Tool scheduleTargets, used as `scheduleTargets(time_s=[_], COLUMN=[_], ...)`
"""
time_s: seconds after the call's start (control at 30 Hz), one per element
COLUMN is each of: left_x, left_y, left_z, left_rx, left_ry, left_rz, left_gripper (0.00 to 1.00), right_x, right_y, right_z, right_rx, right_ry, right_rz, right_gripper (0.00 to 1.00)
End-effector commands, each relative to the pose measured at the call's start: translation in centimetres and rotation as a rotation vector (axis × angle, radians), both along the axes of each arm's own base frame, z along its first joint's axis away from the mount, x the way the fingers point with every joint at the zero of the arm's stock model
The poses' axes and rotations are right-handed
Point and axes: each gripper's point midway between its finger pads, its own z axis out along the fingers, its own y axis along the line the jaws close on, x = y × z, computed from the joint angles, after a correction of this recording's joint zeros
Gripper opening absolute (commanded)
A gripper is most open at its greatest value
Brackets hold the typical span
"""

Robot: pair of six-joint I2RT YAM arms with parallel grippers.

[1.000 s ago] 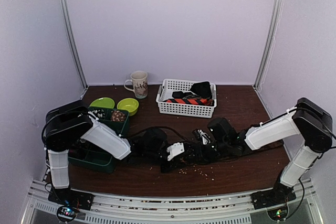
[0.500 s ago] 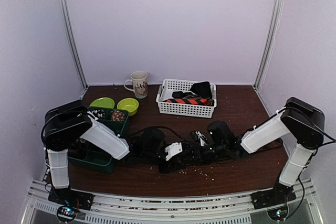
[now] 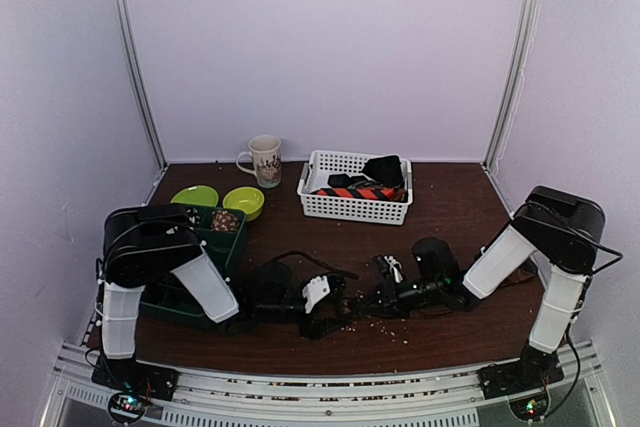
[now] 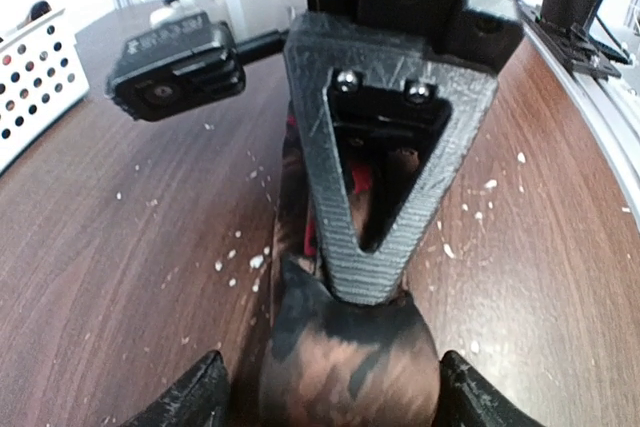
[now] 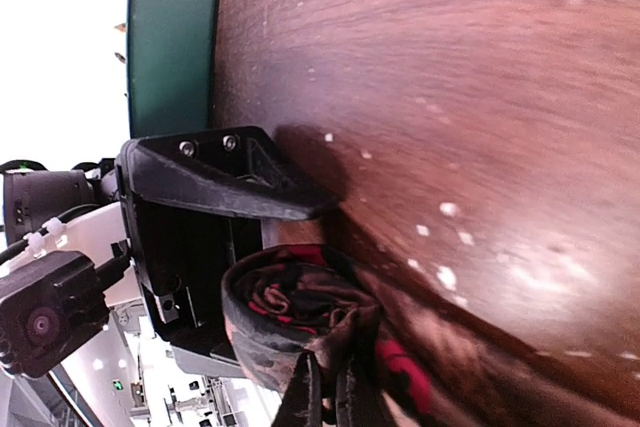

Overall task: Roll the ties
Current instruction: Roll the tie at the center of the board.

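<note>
A dark brown patterned tie with red flecks is rolled into a coil [image 4: 345, 357] on the wooden table, its loose tail [image 4: 295, 197] running away along the wood. My left gripper [image 4: 335, 397] is open, one fingertip on each side of the coil. My right gripper [image 5: 330, 402] is shut on the fabric at the coil's [image 5: 290, 307] edge; its grey triangular finger [image 4: 385, 167] points down into the roll. In the top view both grippers, left [image 3: 325, 305] and right [image 3: 378, 299], meet low at the table's front centre, hiding the tie.
A white basket [image 3: 355, 209] at the back holds an orange-striped tie [image 3: 365, 190] and a black one [image 3: 385, 169]. A green tray [image 3: 200, 247], two lime bowls [image 3: 195, 195] and a mug [image 3: 265, 160] stand at the left. Crumbs [image 3: 385, 322] dot the wood.
My left gripper is open around the coil and its arm still reaches to the table's centre. My right gripper has closed on the tie and its arm has folded in lower.
</note>
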Motion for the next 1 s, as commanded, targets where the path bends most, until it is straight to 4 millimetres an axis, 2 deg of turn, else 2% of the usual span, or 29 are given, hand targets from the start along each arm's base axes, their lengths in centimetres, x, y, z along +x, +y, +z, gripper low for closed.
scheduleTargets(time_s=[0.0, 0.1, 0.23, 0.33, 0.37, 0.47, 0.57, 0.63, 0.8, 0.97], left_x=[0.2, 0.3, 0.6, 0.5, 0.3, 0.2, 0.4, 0.3, 0.4, 0.4], left_y=[-0.9, -1.2, -0.9, -0.2, 0.3, 1.2, 1.7, 1.8, 1.9, 1.6], left_z=[-0.6, -0.7, -1.2, -1.3, -2.1, -2.7, -3.6, -3.8, -3.9, -3.7], left_rx=[-0.04, -0.056, 0.004, 0.08, 0.14, 0.245, 0.348, 0.375, 0.394, 0.39], left_ry=[-0.021, -0.022, -0.025, -0.025, -0.009, 0.017, 0.051, 0.07, 0.087, 0.091], left_rz=[0.035, 0.044, 0.057, 0.059, 0.057, 0.061, 0.072, 0.076, 0.083, 0.078], left_gripper=[0.7, 0.59, 0.34, 0.27, 0.25, 0.24, 0.24, 0.24, 0.24, 0.24], right_x=[-1.4, -1.1, -0.7, -0.1, 0.3, 1.2, 1.2, 0.8, 0.4, 0.3], right_y=[-3.3, -3.1, -2.7, -2.5, -2.5, -2.6, -1.6, -0.6, 1.1, 1.2], right_z=[-5.1, -4.8, -3.8, -2.3, -1.0, 1.7, 3.8, 4.3, 3.2, 1.1], right_rx=[-0.178, -0.182, -0.203, -0.212, -0.21, -0.223, -0.211, -0.196, -0.196, -0.27], right_ry=[0.13, 0.119, 0.076, 0.019, -0.023, -0.118, -0.16, -0.154, -0.109, -0.087], right_rz=[-0.061, -0.064, -0.046, -0.036, -0.04, -0.053, -0.027, 0.001, 0.046, 0.067], right_gripper=[0.0, 0.0, 0.01, 0.18, 0.25, 0.4, 0.47, 0.48, 0.46, 0.42])
